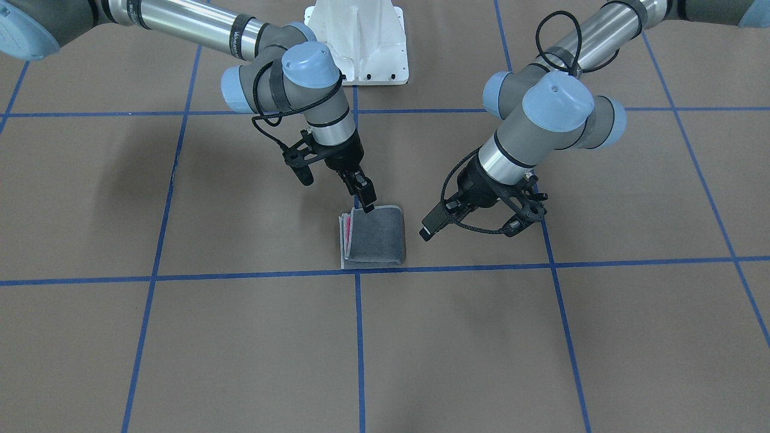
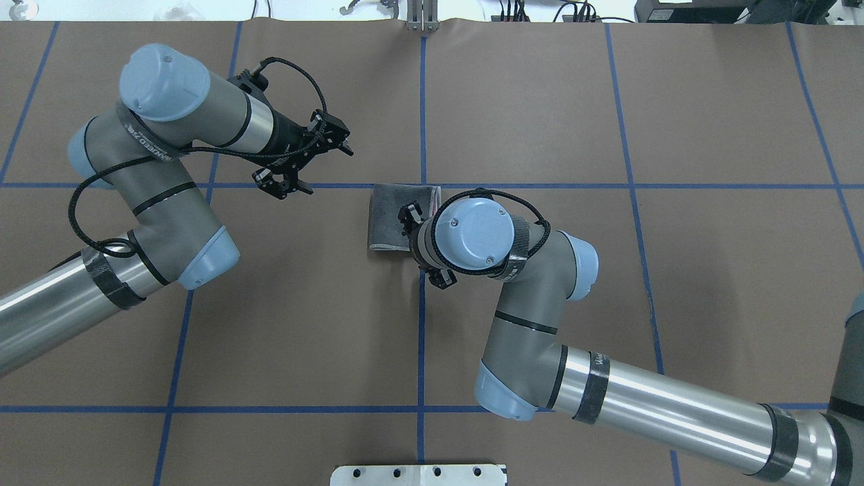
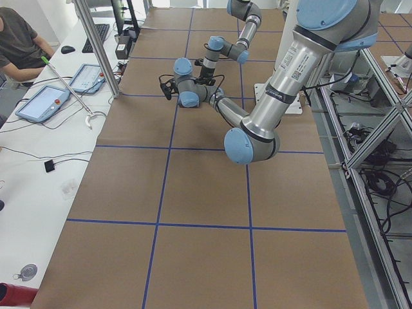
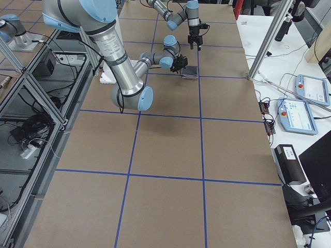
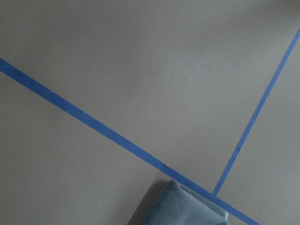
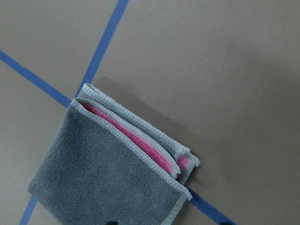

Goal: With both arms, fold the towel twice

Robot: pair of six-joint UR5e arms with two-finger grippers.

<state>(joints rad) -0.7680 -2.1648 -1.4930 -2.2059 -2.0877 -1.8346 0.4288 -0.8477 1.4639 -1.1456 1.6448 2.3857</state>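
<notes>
Brown table (image 1: 180,337) with blue lines (image 1: 359,337), folded towel (image 1: 376,237) at the crossing, grey up, nearly square, loose edges toward robot's right, right claw (image 1: 367,206) at its edge, partly open and closing, left claw (image 1: 426,233) apart nearby.

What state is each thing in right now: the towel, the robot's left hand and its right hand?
towel: folded into a small stack, lying on the table, dark grey face up, pink showing between layers at one edge.
right hand: tips down at the towel's rear corner; partly open and closing.
left hand: raised beside the towel, clear of it, holding nothing; wide open.
</notes>
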